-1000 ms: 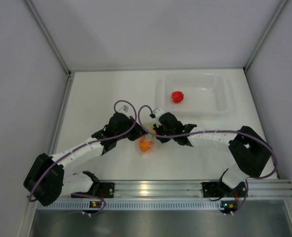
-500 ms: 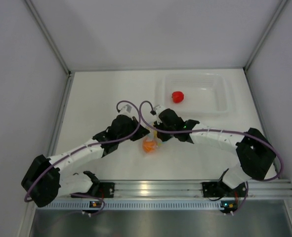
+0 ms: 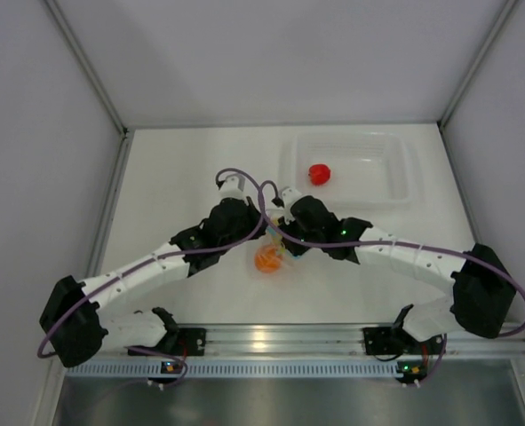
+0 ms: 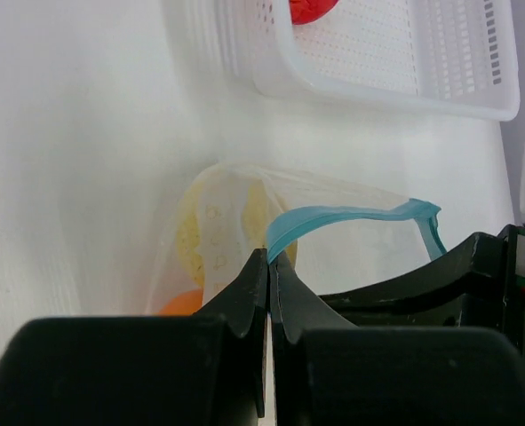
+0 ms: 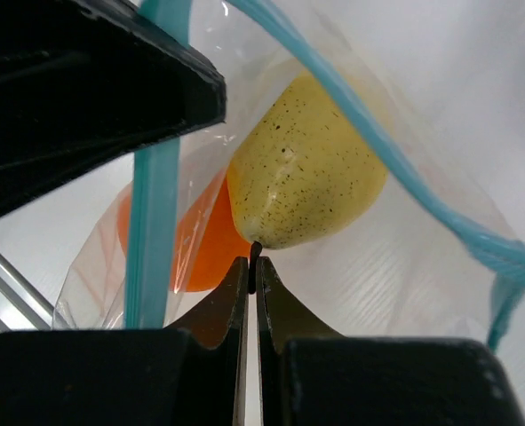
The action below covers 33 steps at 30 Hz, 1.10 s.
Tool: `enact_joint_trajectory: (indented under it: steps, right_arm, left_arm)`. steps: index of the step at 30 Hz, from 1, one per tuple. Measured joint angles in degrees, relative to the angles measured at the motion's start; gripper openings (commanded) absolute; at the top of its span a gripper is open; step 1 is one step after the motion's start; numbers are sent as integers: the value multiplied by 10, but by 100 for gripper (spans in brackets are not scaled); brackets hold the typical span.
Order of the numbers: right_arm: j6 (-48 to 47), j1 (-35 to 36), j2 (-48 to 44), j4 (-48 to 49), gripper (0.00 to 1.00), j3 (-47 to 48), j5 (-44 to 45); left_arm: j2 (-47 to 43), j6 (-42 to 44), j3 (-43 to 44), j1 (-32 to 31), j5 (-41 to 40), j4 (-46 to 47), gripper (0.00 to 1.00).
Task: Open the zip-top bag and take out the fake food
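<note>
Open zip-top bag, pear and orange inside, red fruit apart

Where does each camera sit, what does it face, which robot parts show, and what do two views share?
Top: above, behind; faces down at table; left arm, right arm show.
Left wrist: behind shut left tool, facing bag and tray.
Right wrist: behind shut right tool, facing pear in bag.
Shared: both wrist views show the blue strip.
</note>
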Motion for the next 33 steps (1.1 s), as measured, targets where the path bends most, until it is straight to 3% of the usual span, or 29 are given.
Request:
enact_joint_trajectory:
  steps: [12, 20, 33]
  right_arm:
    - [-11, -10, 10, -27, 0, 39, 29]
    - [0, -40, 84, -17, 0, 79, 20]
    - [14, -40, 49, -38, 0, 82, 5]
  left_arm:
    - [12, 87, 27, -125, -138, -7, 0]
    - [-2, 107, 19, -130, -176, -8, 0]
    - [48, 100, 19, -131, -220, -7, 0]
